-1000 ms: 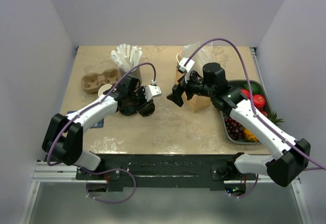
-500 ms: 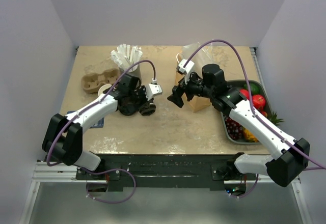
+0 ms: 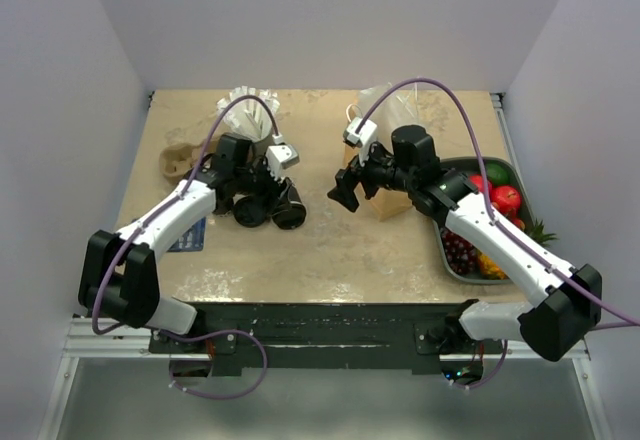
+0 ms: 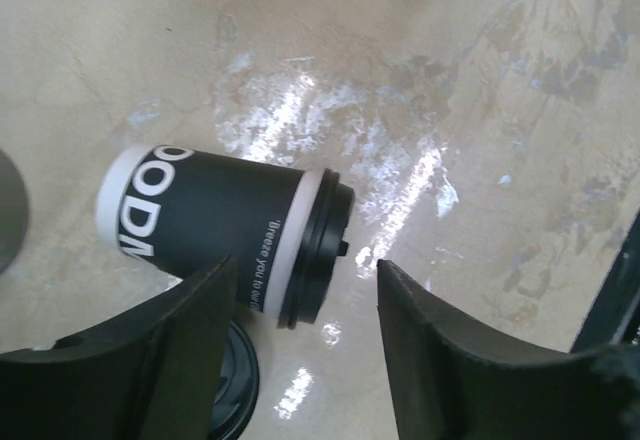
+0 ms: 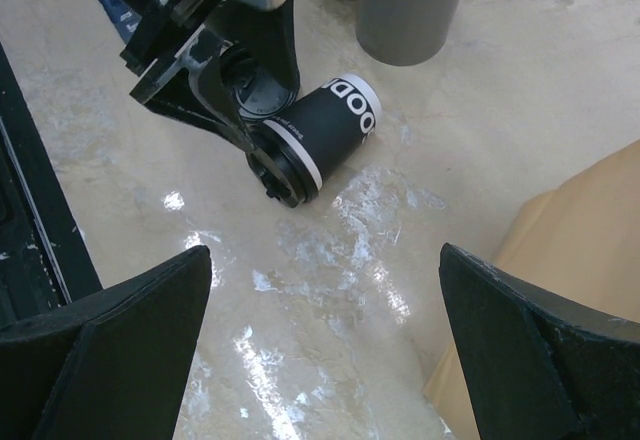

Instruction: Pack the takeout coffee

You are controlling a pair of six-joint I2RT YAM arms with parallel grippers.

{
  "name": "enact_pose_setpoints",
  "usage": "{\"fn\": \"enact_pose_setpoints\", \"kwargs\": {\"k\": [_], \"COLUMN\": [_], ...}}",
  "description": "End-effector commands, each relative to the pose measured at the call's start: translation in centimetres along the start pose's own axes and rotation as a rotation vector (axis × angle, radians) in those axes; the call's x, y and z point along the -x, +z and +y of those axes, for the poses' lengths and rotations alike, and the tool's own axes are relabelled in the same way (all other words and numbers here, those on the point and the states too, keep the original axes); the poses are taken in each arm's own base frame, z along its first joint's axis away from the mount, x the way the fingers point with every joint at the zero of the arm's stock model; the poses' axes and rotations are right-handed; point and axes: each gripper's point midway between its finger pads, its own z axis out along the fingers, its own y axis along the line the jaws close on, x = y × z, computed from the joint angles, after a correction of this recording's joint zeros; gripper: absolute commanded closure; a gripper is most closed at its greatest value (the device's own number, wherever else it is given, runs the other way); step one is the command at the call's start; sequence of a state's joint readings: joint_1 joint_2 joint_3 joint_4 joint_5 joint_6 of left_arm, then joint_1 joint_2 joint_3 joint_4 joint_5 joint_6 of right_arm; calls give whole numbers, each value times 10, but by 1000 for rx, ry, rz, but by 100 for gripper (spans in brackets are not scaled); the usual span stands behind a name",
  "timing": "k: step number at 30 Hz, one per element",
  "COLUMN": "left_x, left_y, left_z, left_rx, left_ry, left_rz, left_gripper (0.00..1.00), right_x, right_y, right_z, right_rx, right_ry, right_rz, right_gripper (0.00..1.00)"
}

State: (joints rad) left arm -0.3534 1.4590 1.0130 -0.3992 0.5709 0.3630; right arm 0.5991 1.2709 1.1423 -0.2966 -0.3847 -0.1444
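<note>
The takeout coffee (image 3: 288, 209), a dark cup with white print and a black lid, lies on its side on the table. It also shows in the left wrist view (image 4: 222, 232) and the right wrist view (image 5: 318, 135). My left gripper (image 3: 264, 188) is open and empty, hovering just above the cup's lidded end; in its own view (image 4: 305, 295) the jaws stand apart with the lid between and beyond them. My right gripper (image 3: 346, 190) is open and empty, right of the cup and in front of the brown paper bag (image 3: 388, 192); its own view (image 5: 325, 280) shows bare table between the jaws.
A loose black lid (image 3: 249, 215) lies left of the cup. A grey holder with white packets (image 3: 250, 118) and a cardboard cup carrier (image 3: 180, 160) stand at the back left. A tray of fruit (image 3: 470, 265) sits at the right.
My left gripper has risen a little and now sits above the cup. The cup stays on its side. The right arm has barely moved.
</note>
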Motion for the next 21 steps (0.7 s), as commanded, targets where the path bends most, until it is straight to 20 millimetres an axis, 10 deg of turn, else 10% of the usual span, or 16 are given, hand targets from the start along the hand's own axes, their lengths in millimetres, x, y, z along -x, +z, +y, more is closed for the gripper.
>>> {"fn": "enact_pose_setpoints", "kwargs": {"k": [1, 10, 21], "left_x": [37, 12, -22], "left_y": [-25, -36, -19], "left_z": [27, 1, -3], "left_rx": [166, 75, 64], "left_ry": [-83, 70, 147], "left_rz": [-111, -85, -114], "left_gripper": [32, 26, 22], "right_x": [8, -2, -62], "right_y": [7, 50, 128], "right_z": [-1, 24, 33], "right_rx": [19, 156, 247], "right_ry": [-29, -258, -448], "right_rz": [-36, -48, 64], "right_gripper": [1, 1, 1]}}
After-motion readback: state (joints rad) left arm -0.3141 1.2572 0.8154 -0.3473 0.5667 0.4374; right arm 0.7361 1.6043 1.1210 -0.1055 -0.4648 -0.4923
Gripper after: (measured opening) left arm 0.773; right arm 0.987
